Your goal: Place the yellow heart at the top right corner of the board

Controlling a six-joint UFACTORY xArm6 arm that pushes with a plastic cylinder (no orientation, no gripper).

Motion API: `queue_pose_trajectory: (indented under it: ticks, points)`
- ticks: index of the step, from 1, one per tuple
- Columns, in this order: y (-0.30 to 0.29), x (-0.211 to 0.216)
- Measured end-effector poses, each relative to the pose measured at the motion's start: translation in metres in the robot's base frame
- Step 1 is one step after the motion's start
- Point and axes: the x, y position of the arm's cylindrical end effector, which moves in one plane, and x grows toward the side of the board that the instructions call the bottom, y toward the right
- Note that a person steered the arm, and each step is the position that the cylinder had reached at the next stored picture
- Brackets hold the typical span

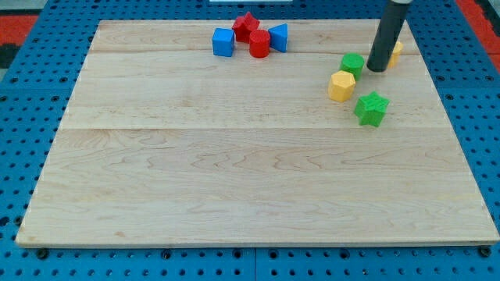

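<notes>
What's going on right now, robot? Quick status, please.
My tip down near board's top right, beside green block. Yellow heart mostly hidden behind my rod, near the corner. Nothing between it and corner.

Yellow heart (397,51): small yellow block, mostly hidden behind the dark rod, only a sliver showing at the rod's right edge; heart outline cannot be confirmed. Lies flat on the wooden board (234,179), close to its top right corner, touching or just beside my tip (377,69).
</notes>
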Motion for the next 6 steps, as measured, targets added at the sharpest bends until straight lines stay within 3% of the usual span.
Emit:
queue_pose_trajectory:
  ticks: [2, 3, 6]
  points:
    - [0.051, 0.003]
    - [0.021, -0.023]
    - [0.046, -0.069]
